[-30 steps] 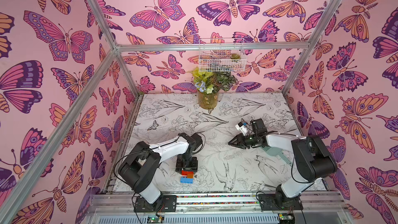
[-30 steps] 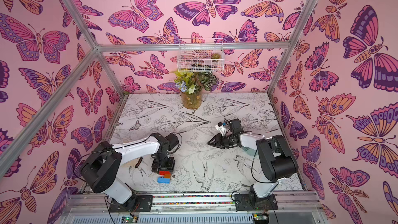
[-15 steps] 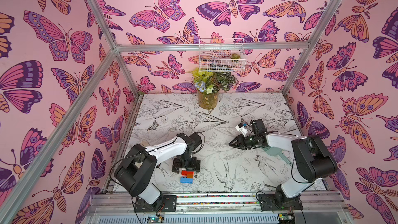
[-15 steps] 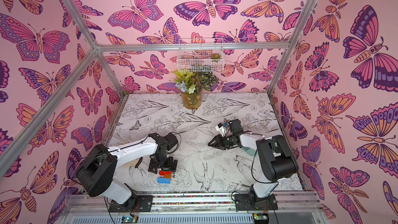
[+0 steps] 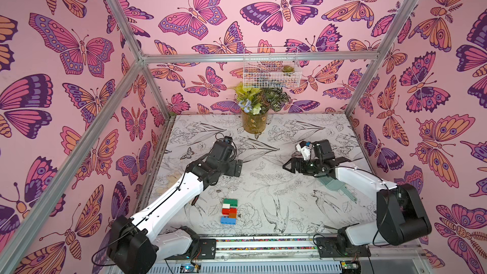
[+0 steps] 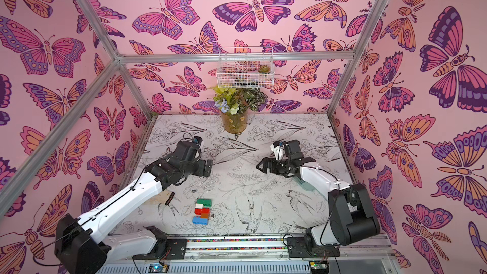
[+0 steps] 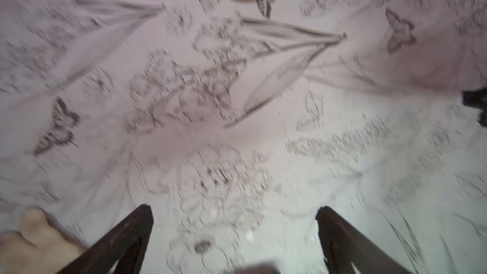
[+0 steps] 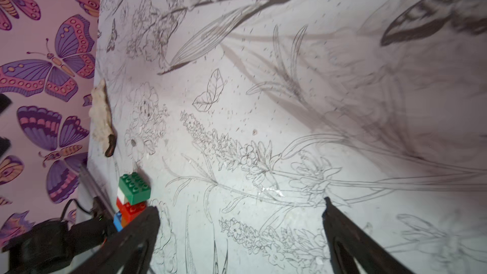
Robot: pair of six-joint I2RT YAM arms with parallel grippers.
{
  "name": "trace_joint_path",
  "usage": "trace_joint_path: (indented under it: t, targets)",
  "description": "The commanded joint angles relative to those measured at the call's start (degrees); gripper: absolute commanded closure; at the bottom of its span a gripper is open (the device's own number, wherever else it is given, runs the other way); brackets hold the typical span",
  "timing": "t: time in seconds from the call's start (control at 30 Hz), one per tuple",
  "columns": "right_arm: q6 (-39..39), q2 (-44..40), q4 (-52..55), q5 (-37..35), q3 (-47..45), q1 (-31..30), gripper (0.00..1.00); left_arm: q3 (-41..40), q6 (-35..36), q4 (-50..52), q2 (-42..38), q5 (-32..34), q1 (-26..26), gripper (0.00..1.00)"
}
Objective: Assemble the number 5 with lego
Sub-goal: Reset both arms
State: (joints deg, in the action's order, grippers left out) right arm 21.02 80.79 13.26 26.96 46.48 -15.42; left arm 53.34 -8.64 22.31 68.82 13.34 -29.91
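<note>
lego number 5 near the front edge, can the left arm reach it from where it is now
Probably yes. The number 5 lies flat close to the left arm, and the left gripper, jaws wide open, hangs above bare table farther back. Nothing stands between them.

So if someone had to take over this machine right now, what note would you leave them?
Left gripper: open, empty, above bare table.
Right gripper: open, empty, well away from the bricks.
Bricks: all five set together as a figure 5 near the table's front edge, nearer the left arm's base: green bar, white, red bar, orange, blue bar.
Done: the 5 looks complete.
Left: probably nothing; perhaps check that the bricks sit tight.
</note>
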Motion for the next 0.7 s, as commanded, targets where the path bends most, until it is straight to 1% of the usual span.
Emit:
trace_joint_path:
  t: [0.0,0.07,0.1,0.17,0.2,0.27,0.33,0.37,0.4,0.43,0.53,0.6,0.67]
  targets:
    - [0.0,-4.4,-0.1,-15.6,-0.7,-0.1,0.01,-6.5,14.9,-24.8,2.3,6.9,3.8,0.00]
    - [-1.7,-7.2,-2.9,-20.8,-2.8,0.0,0.01,-9.7,17.9,-32.4,5.9,9.2,5.1,0.00]
    - [-3.1,-8.7,-4.8,-23.1,-4.0,-0.1,0.01,-11.2,19.3,-35.6,7.0,10.7,5.7,0.00]
    - [-4.9,-11.7,-9.5,-27.1,-7.0,-0.1,0.01,-16.6,21.0,-46.0,7.6,12.2,7.7,0.00]
    - [-4.9,-13.1,-11.6,-29.1,-8.4,-0.1,0.01,-19.2,20.4,-50.4,7.4,11.9,9.1,0.00]
    - [-5.7,-15.7,-15.8,-33.0,-11.5,0.0,0.01,-24.9,16.4,-57.6,6.3,10.0,13.5,0.00]
    - [-5.4,-17.2,-18.4,-38.5,-13.5,-0.1,0.01,-28.4,12.1,-60.5,5.5,6.4,18.4,0.00]
    - [-6.2,-17.7,-19.4,-40.3,-14.3,0.0,0.01,-28.6,10.3,-58.7,4.7,4.9,20.1,0.00]
    - [-6.6,-17.9,-19.6,-41.7,-14.7,0.1,0.01,-28.6,10.1,-57.4,2.3,1.5,21.7,0.00]
    - [-7.0,-18.0,-19.8,-43.3,-15.0,0.2,0.01,-29.4,9.6,-59.3,2.5,-1.8,23.6,0.00]
    - [-7.5,-17.5,-21.0,-45.3,-15.7,0.6,0.01,-28.6,9.3,-56.5,2.4,-3.4,26.3,0.00]
    - [-7.3,-17.1,-21.6,-45.8,-16.1,1.0,0.01,-29.6,8.6,-56.8,3.4,-5.5,28.1,0.00]
    - [-6.9,-16.9,-21.6,-46.0,-15.9,1.5,0.01,-30.8,7.1,-57.3,6.6,-8.8,29.2,0.00]
